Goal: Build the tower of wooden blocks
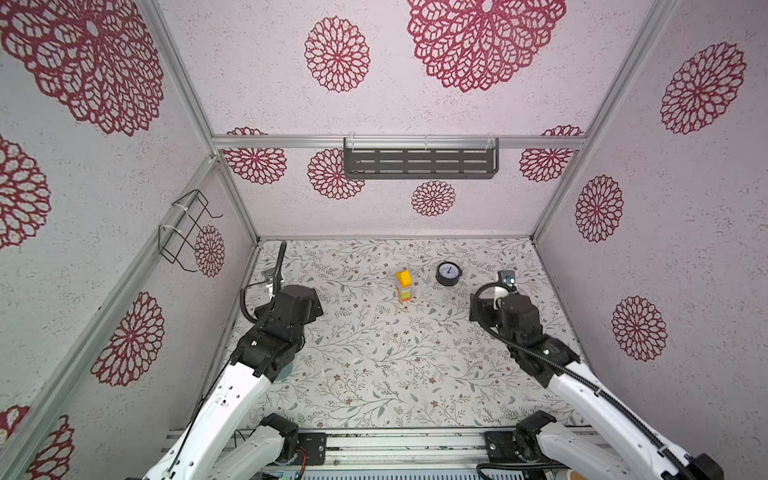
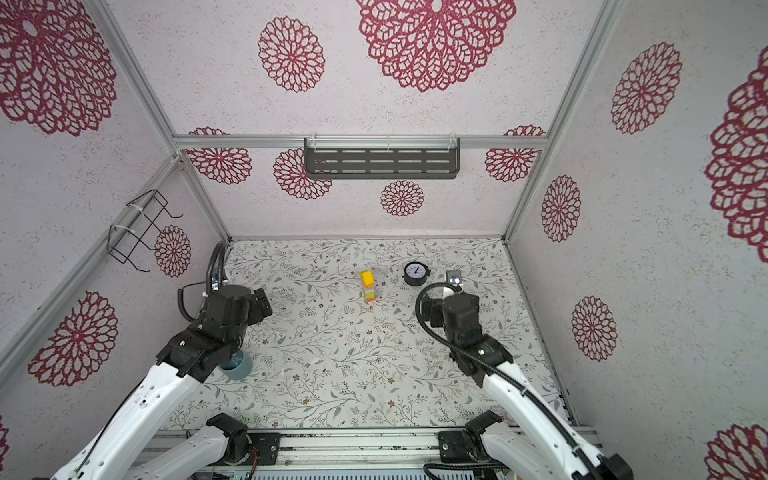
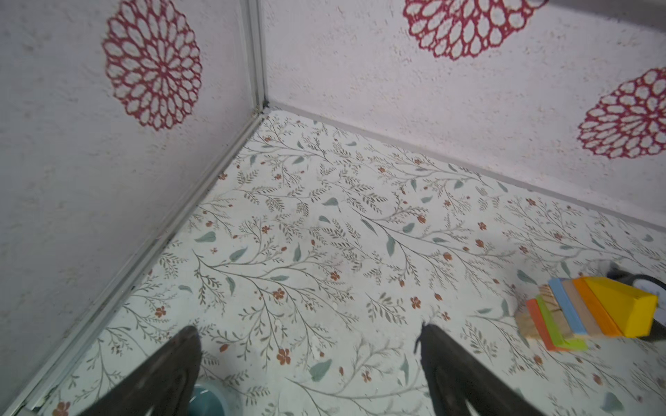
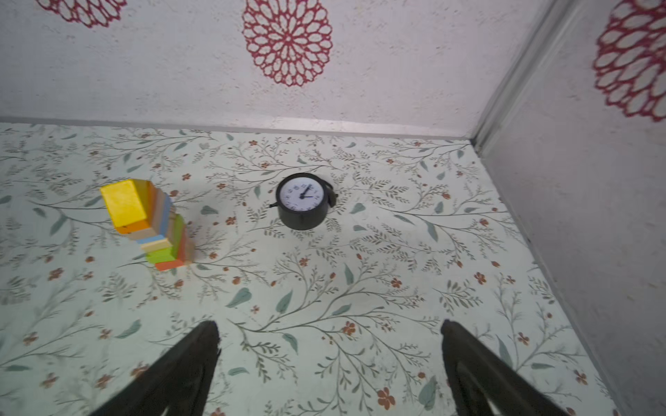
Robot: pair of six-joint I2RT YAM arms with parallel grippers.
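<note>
Stacked wood blocks point(image 4: 158, 230) make a narrow single-column tower point(image 1: 404, 286) that stands on the floral-patterned table point(image 1: 374, 374), around the middle from left to right and toward the far side. In the right wrist view the layers read from the base up as orange-red, green, pale tan, blue, tan and orange, with a yellow block point(image 4: 124, 201) on top. They do not line up squarely, the upper ones looking shifted from the lower ones. The tower appears in both top views, free of both arms.

To the right of the tower and slightly farther back, apart from it, lies a round black clock with a white face point(image 1: 448, 273), face up on the table.

The left gripper point(image 3: 308, 327) is at the left side of the table, well apart from the tower. Its dark fingers are spread wide, with only bare tabletop between them. A small teal cup point(image 2: 237, 365) sits on the table under the left arm, nearer than the gripper.

The right gripper point(image 4: 328, 323) hangs over the right side of the table, nearer than the clock. Its fingers are also spread wide and hold nothing.

A dark grey slotted shelf point(image 1: 419, 162) is mounted on the far wall, and a black wire rack point(image 1: 187, 230) on the left wall.
</note>
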